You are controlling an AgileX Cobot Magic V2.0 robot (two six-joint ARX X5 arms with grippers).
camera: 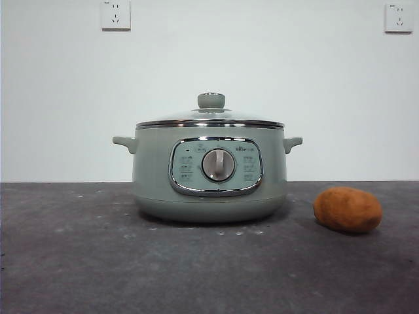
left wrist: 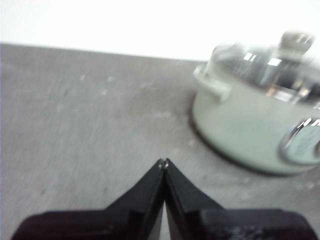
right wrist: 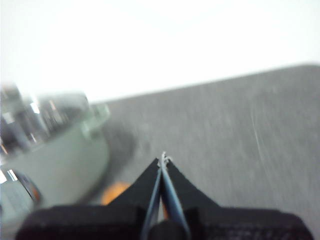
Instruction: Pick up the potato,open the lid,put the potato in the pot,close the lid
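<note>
Two jaws closed, one pot (camera: 209,173), one potato (camera: 347,209)

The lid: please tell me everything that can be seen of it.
The lid is round clear glass with a shiny chrome rim and a pale sage-green knob on top. It sits level and closed on the pot, its rim resting on the pot's top edge. It reflects light in the left wrist view. Neither gripper touches it.

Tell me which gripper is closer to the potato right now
Right. The right gripper hangs well higher than the potato, which peeks out orange beside its jaws. The left gripper is on the far side of the pot, with no potato in its view.
</note>
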